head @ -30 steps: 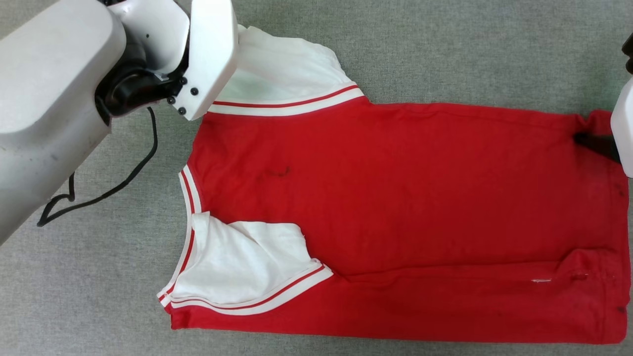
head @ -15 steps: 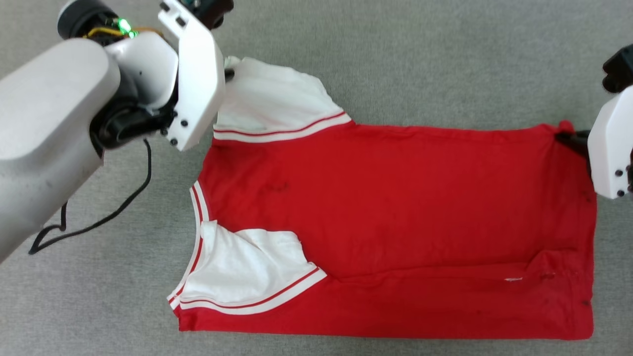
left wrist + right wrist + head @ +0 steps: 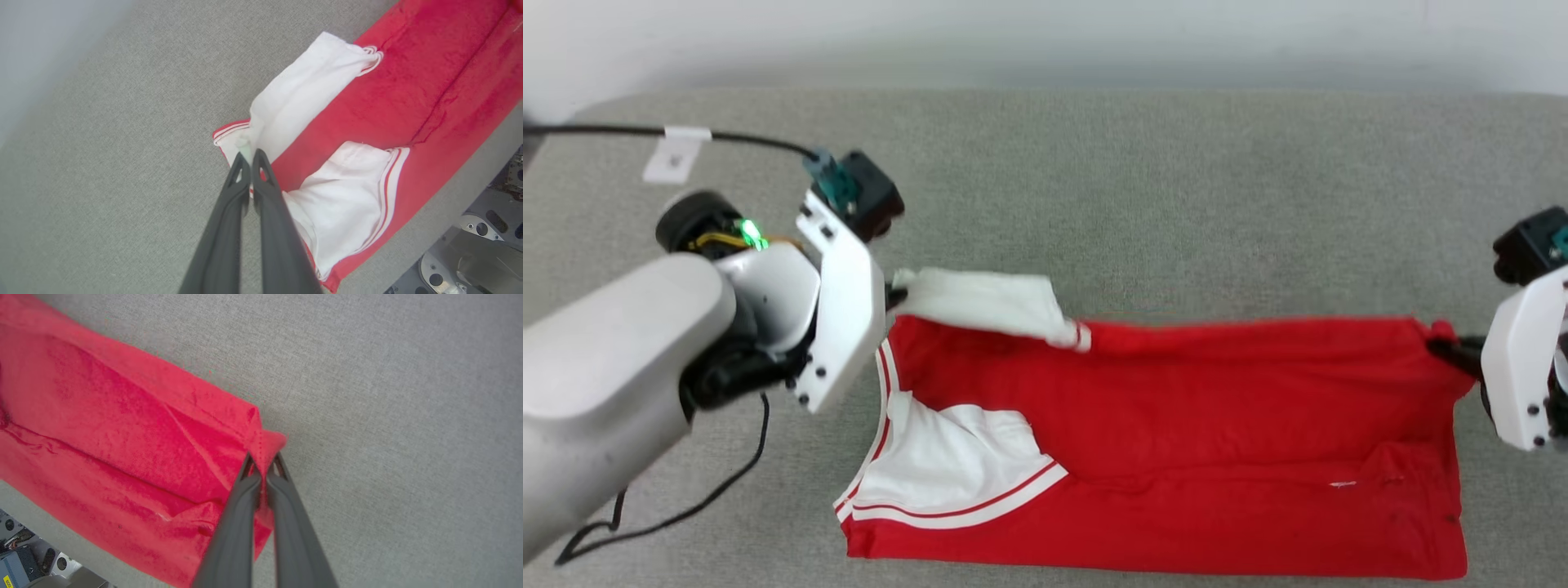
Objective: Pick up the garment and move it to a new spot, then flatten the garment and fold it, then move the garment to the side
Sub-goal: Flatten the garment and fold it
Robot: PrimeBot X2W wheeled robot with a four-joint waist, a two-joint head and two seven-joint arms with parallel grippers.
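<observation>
Left pincer [image 3: 250,154] clamped on the shirt's [image 3: 1217,408] white sleeve. Right pincer [image 3: 263,457] clamped on red hem corner. Far edge raised.

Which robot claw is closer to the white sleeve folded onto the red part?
Left. The left gripper pinches the other white sleeve, just beside the folded sleeve; the right gripper pinches the hem corner at the garment's opposite end.

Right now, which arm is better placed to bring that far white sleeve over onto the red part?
Left. The left gripper is shut on the tip of that sleeve. The right gripper pinches a hem corner of the shirt, at the other end.
</observation>
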